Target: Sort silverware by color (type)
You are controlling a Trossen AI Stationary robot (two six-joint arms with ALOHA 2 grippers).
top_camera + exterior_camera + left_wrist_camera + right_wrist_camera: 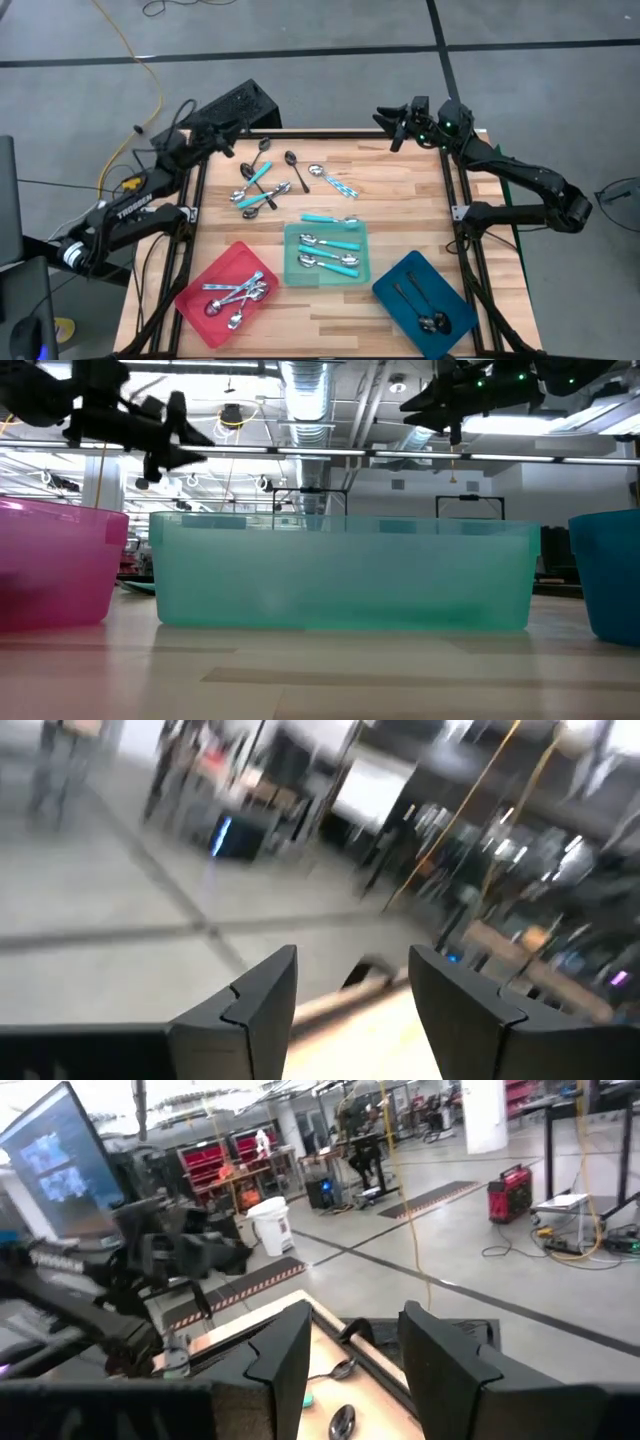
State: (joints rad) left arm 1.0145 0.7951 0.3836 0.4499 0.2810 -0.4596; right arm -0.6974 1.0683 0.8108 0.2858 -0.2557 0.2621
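Hovering at the counter's (400,200) far corners, the left claw (243,143) and right claw (393,128) both stand apart and empty, lifted clear between picks. Below and between them lie about 7 unsorted spoons (268,185). Farther off, 3 trays: red tray (190,300), teal tray (292,262), blue tray (395,295).

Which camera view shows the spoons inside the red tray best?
The high view: it looks straight down into the red tray, so the silver spoons lie in plain sight. The low view shows only the tray's pink wall, hiding its contents. Neither wrist view shows the tray at all.
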